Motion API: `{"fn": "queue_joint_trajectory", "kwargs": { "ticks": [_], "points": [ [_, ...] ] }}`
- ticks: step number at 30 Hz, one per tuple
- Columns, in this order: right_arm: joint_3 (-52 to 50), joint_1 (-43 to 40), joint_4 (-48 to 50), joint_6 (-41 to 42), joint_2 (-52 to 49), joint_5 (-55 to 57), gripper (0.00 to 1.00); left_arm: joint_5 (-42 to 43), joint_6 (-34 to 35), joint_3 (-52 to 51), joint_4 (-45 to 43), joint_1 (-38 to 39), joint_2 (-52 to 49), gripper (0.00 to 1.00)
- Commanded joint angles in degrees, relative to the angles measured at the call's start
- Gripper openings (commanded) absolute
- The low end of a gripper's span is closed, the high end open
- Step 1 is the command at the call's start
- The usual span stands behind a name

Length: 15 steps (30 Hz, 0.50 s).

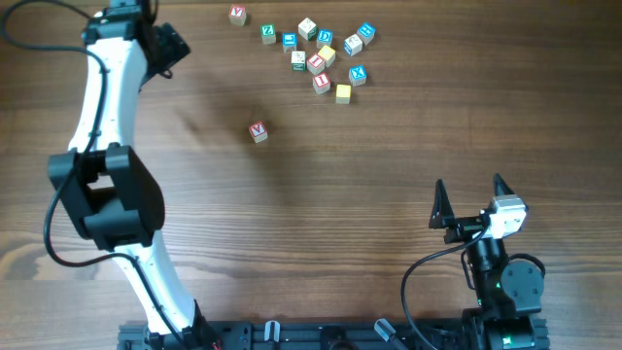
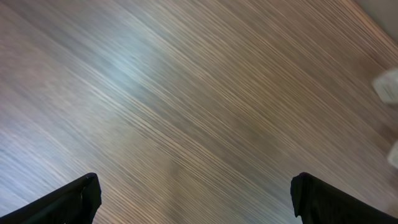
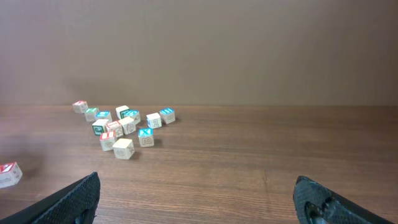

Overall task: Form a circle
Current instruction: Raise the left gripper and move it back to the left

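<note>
Several small wooden letter cubes [image 1: 316, 56] lie in a loose cluster at the far middle of the table; no circle shows among them. One red-lettered cube [image 1: 258, 131] sits apart, nearer the centre, and appears at the left edge of the right wrist view [image 3: 7, 173]. My left gripper [image 1: 167, 47] is at the far left, open over bare wood [image 2: 196, 199], left of the cluster. My right gripper [image 1: 469, 182] stands open near the front right, facing the cluster [image 3: 124, 124] from a distance, with nothing between its fingers [image 3: 196, 186].
The left arm [image 1: 107, 185] stretches along the table's left side. A red-lettered cube [image 1: 238, 14] and a green one [image 1: 268, 32] lie at the cluster's left end. Pale blurred shapes [image 2: 388, 84] show at the left wrist view's right edge.
</note>
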<state>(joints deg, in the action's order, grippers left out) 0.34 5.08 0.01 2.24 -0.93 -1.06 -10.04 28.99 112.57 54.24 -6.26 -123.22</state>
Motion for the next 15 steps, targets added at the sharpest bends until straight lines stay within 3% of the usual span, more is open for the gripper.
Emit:
{"fn": "queue_joint_trajectory", "kwargs": {
  "ticks": [1, 15],
  "points": [
    [0.0, -0.2, 0.3, -0.6, 0.3, -0.3, 1.00, -0.7, -0.3, 0.6, 0.1, -2.2, 0.2, 1.00],
    [0.0, -0.2, 0.8, -0.6, 0.3, -0.3, 1.00, -0.7, -0.3, 0.6, 0.1, -2.9, 0.2, 1.00]
  ]
}}
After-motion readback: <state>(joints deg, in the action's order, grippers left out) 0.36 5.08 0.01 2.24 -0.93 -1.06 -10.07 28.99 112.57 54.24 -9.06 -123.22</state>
